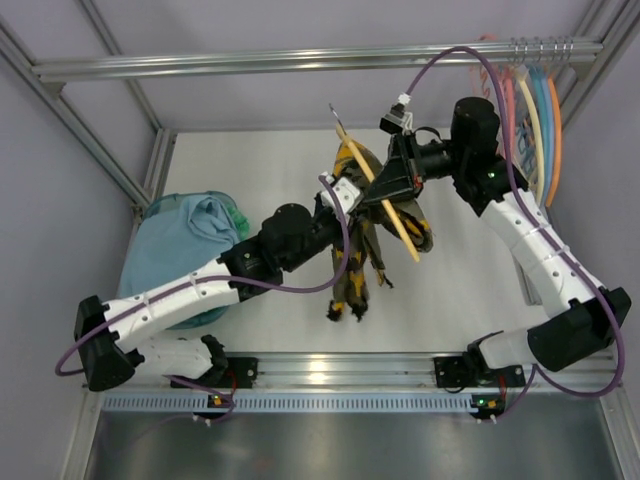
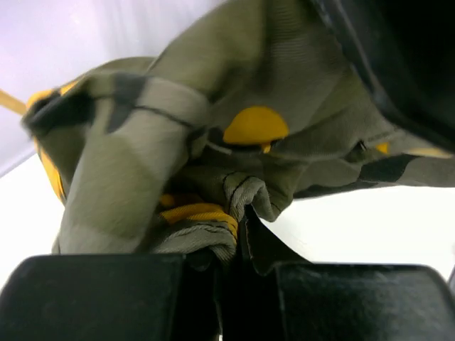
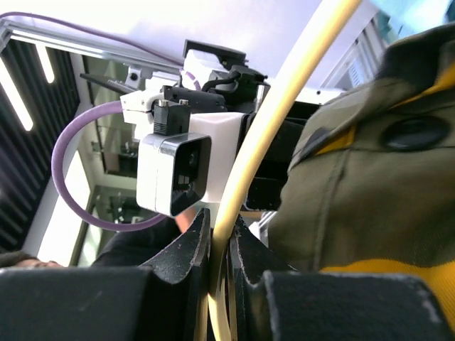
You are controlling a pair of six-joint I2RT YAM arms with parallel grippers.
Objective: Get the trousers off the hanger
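While draped on the hanger [image 1: 404, 235] above the counter [image 1: 460, 280], the trousers [image 1: 358, 270] are pinched tight by the left gripper [image 2: 219, 270]; the hanger's bar is clamped by the right gripper [image 3: 219, 249].

REMOTE CELL, TOP CAMERA: A white tabletop [image 1: 270, 170] sits inside an aluminium frame [image 1: 75, 115], as I see it from my remote station. Pale lavender panels [image 1: 50, 200] wall the left, right and far sides. A crossbar [image 1: 300, 60] spans the top of the cell, and spare hangers [image 1: 535, 110] in pink, blue, orange and cream hang at its right end. Light blue clothes [image 1: 180, 245] lie heaped at the table's left edge. Beyond the cell, my right wrist camera shows strip lights [image 3: 15, 96] against a dark slatted surface [image 3: 21, 177].
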